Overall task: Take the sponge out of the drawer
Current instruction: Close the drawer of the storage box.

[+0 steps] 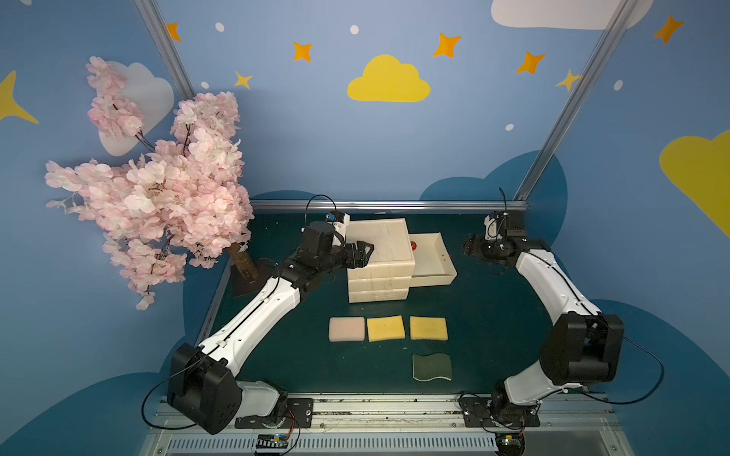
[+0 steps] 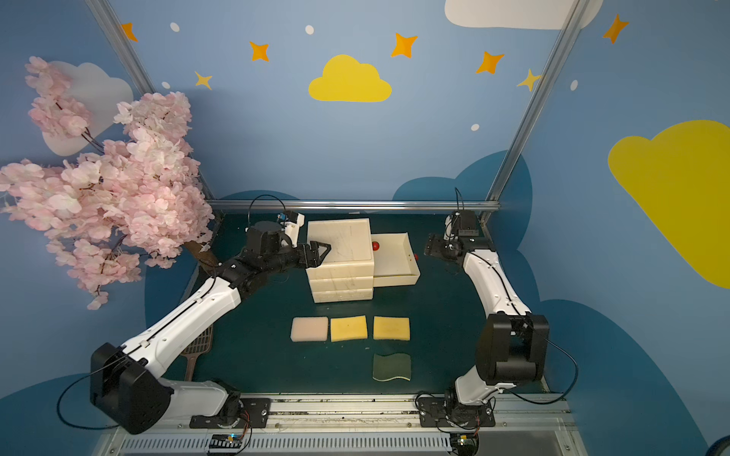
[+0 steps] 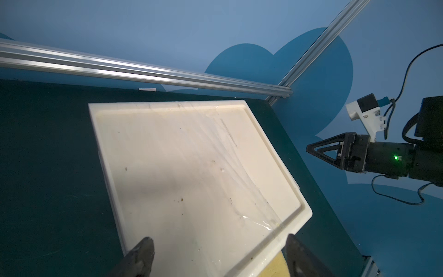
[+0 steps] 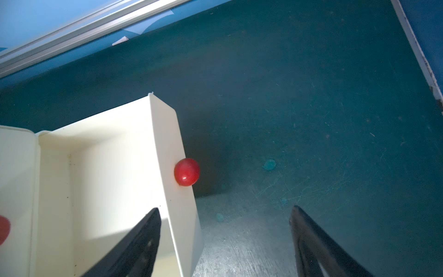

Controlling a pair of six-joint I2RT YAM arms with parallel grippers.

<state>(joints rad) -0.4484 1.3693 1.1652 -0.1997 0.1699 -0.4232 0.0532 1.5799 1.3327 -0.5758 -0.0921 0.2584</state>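
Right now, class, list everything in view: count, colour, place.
drawer unit: one, cream, back centre of table
open drawer: one, cream, pulled out, no sponge visible inside
knobs: two, red, drawer fronts
pink sponge: one, in front of unit
yellow sponges: two, in row beside it
green sponge: one, nearest front edge
blossom tree: one, pink, back corner
spatula: one, brown, table's left edge
left gripper: open, over unit's top
right gripper: open, beside open drawer

Beneath your left gripper, the cream plastic drawer cabinet looks smooth but scuffed; near your right gripper, the round red knob shines glossy.
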